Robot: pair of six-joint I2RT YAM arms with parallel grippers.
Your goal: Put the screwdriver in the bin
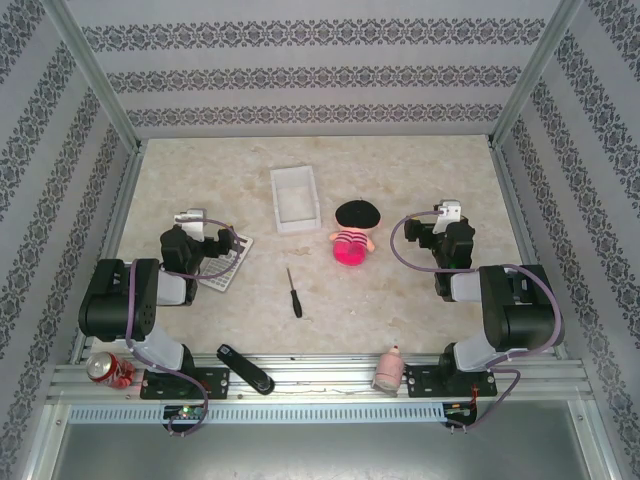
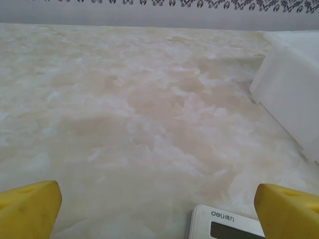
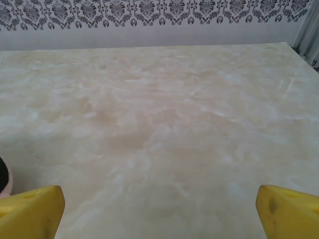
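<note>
Left wrist view has the left claw (image 2: pixel 158 213) spread wide, its yellow fingertips (image 2: pixel 30 206) at the two near corners with nothing between them but bare desk (image 2: pixel 124 124) and the top edge of a calculator (image 2: pixel 224 225); the bin (image 2: pixel 289 94) shows its white side wall off to the right. The right claw (image 3: pixel 159 213) is likewise spread and empty over open desk. From the top camera, the screwdriver (image 1: pixel 294 293) lies flat between the two arms, somewhat closer to the left one, near of the bin and well apart from it, running roughly near to far with a slight tilt. Its near end looks thicker, so I judge that to be the black handle, with the slim shaft pointing far. It should be light and stiff, nothing fragile, but thin and low against the desk, and a round handle may roll or skid under a glancing touch. The bare metal shaft would likely slip between the pads, so the better hold is across the handle, fingers set crosswise to its length and lowered close to the desk. A doll (image 1: pixel 353 235) sits just right of the bin, so the drop should stay inside the low walls.
</note>
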